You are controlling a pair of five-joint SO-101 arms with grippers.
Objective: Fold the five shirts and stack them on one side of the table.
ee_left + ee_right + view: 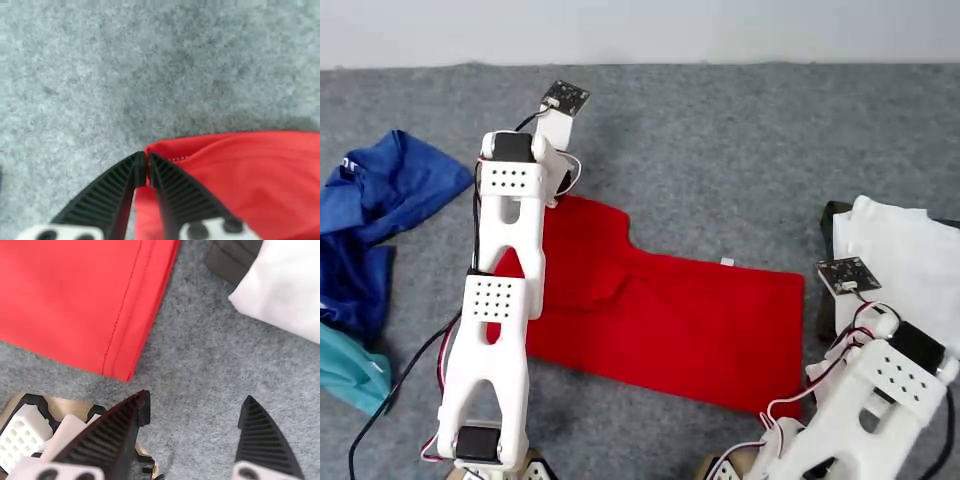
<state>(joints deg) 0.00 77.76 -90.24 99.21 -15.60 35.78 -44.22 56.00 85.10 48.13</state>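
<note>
A red shirt [670,315] lies spread across the middle of the grey felt table, partly folded at its left end. My left gripper [146,167] is shut on the red shirt's [240,180] far left corner; in the high view that arm [510,300] stretches over the shirt's left part. My right gripper [192,412] stands open over bare felt just off the red shirt's [85,295] near right corner, low at the right [880,380] of the table. A folded white shirt [905,260] rests on a dark one [832,225] at the right edge.
A crumpled blue shirt [380,200] and a teal shirt [345,365] lie at the left edge. Grey felt [720,140] stretches behind the red shirt. The white shirt [280,285] and dark shirt [227,260] lie close beyond the right gripper.
</note>
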